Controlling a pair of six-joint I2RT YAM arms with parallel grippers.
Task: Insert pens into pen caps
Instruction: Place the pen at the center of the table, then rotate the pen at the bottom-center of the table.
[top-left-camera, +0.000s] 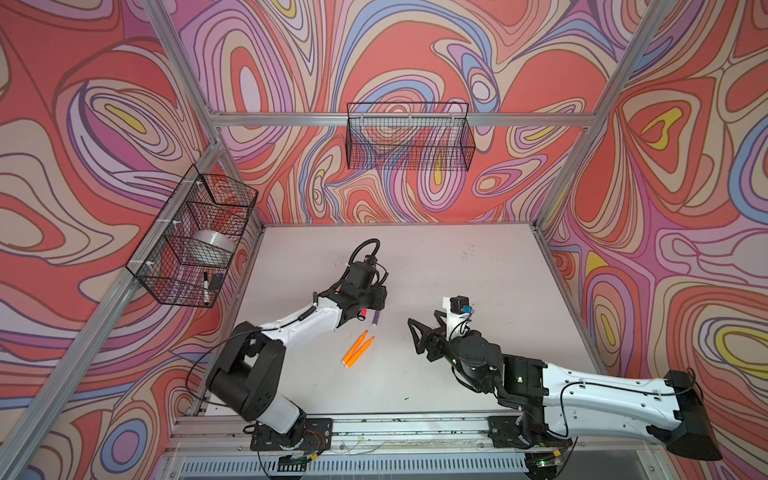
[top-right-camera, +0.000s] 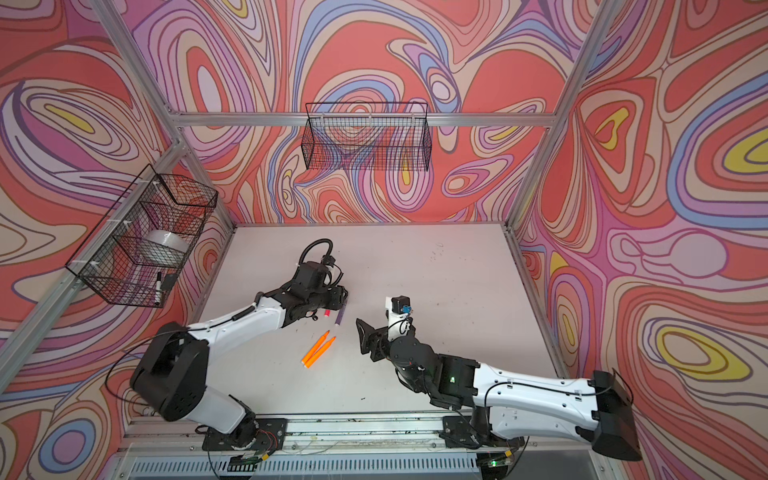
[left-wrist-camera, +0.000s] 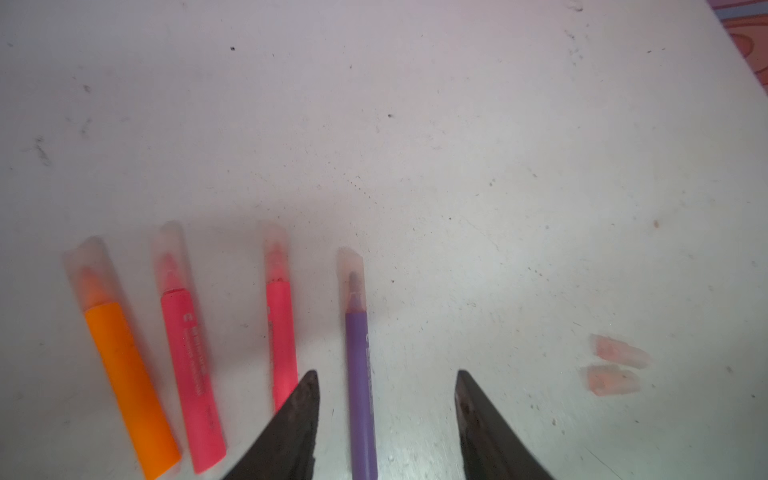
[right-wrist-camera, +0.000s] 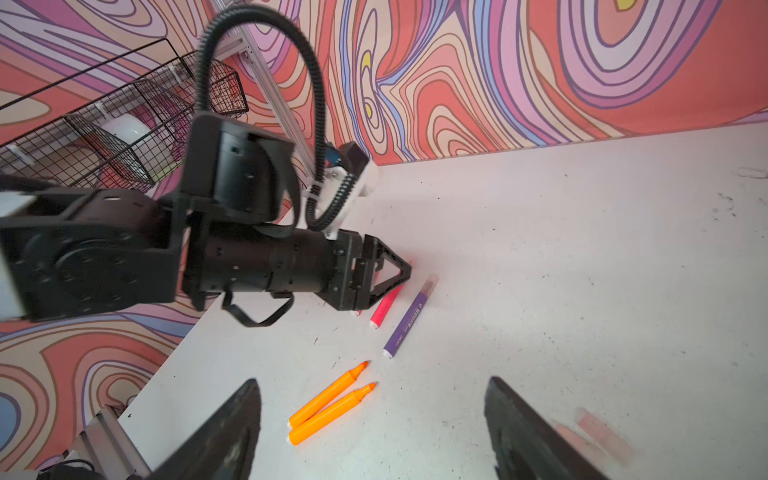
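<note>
- Four of the six pens already wear caps. In the left wrist view a capped orange pen (left-wrist-camera: 124, 374), two pink pens (left-wrist-camera: 191, 374) and the purple pen (left-wrist-camera: 360, 386) lie in a near-parallel row on the surface (left-wrist-camera: 415, 124), caps pointing the same way.
- Two uncapped orange pens (right-wrist-camera: 332, 413) are what remains. They lie touching along their barrels, tips bare, near the purple pen's tail end and close in front of your right tool.
- Two loose caps (left-wrist-camera: 619, 351) sit side by side on the surface, well apart from the row, on the purple pen's side.
- Your left tool (left-wrist-camera: 385, 374) stands partly spread astride the purple pen, with a gap on each side, gripping nothing. I judge that pen's step done.
- Your right tool (right-wrist-camera: 372, 381) is spread wide and empty, facing the orange pair.
- Next, as I judge it, you need one orange pen taken by its barrel, a loose cap in the other tool, then tip and cap mouth lined up and pushed home.
- Mind the look of things. The caps are pale, translucent and faint against the surface. The pens are slim and round, so closing on one orange pen may nudge or roll its neighbour.
</note>
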